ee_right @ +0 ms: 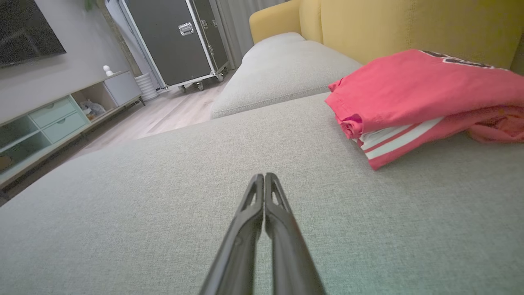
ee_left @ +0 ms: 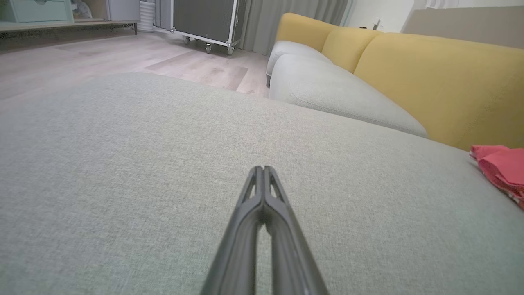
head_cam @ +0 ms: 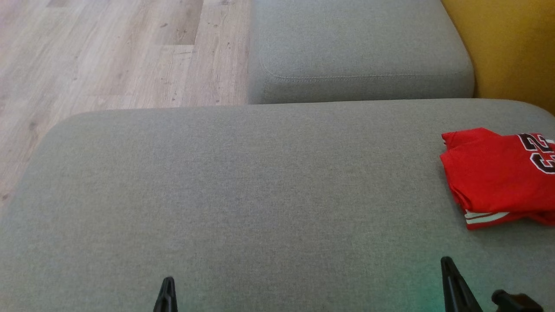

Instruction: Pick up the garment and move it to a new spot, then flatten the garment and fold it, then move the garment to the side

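Note:
The garment (head_cam: 494, 173) is a red jersey with black-and-white numbers and white stripes, lying folded at the right edge of the grey sofa cushion (head_cam: 260, 195). In the right wrist view the garment (ee_right: 409, 98) lies ahead and to the right of my right gripper (ee_right: 264, 176), whose fingers are pressed together with nothing between them. My right gripper (head_cam: 446, 261) shows low at the right of the head view, apart from the jersey. My left gripper (ee_left: 263, 169) is shut and empty over bare cushion, with the garment (ee_left: 501, 170) far to its right. Its tip (head_cam: 168, 281) shows at the bottom left.
A second grey seat cushion (head_cam: 360, 52) lies beyond the big one, with a yellow backrest (head_cam: 511, 47) to the right. Wooden floor (head_cam: 108, 56) runs along the far left. A dark wheeled case (ee_right: 180, 37) and a low cabinet (ee_right: 61, 119) stand across the room.

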{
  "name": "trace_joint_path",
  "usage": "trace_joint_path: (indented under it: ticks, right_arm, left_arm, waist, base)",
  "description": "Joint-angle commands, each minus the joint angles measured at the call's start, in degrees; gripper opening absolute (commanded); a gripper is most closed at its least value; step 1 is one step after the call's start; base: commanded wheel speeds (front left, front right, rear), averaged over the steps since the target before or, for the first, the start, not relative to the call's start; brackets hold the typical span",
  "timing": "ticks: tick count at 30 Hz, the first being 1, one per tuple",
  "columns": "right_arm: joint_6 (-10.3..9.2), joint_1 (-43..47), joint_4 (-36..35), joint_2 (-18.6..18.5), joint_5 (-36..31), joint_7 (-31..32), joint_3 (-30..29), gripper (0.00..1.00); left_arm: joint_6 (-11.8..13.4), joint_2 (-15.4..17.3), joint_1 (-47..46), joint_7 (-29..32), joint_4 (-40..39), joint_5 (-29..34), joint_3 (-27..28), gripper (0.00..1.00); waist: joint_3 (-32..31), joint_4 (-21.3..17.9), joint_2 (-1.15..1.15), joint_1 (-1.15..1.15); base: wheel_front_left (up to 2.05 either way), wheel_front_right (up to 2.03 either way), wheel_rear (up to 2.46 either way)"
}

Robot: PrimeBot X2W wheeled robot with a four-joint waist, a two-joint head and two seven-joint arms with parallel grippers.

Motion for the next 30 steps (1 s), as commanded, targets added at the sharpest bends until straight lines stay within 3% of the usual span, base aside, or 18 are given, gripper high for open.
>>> trace_joint_path:
  ticks: [1,30]
  right_arm:
    - [-0.01,-3.26,-1.54,-0.72,2.06,0.16,-0.14,0.0]
    - [-0.02,-8.21,-0.64,-1.44,23.43,4.24,-1.19,0.0]
  left_arm:
    - [-0.54,0.41,-2.64,0.16,-1.59,-1.81,1.23,0.0]
    - [-3.26,1.07,-7.78,4.12,-0.25,-22.19,4.71,0.0]
  waist:
    - [0.08,-0.06,0.0,0.0]
    - [1.53,-1.13,0.0,0.0]
  base:
    - [0.0,0.0,0.0]
    - [0.0,0.0,0.0]
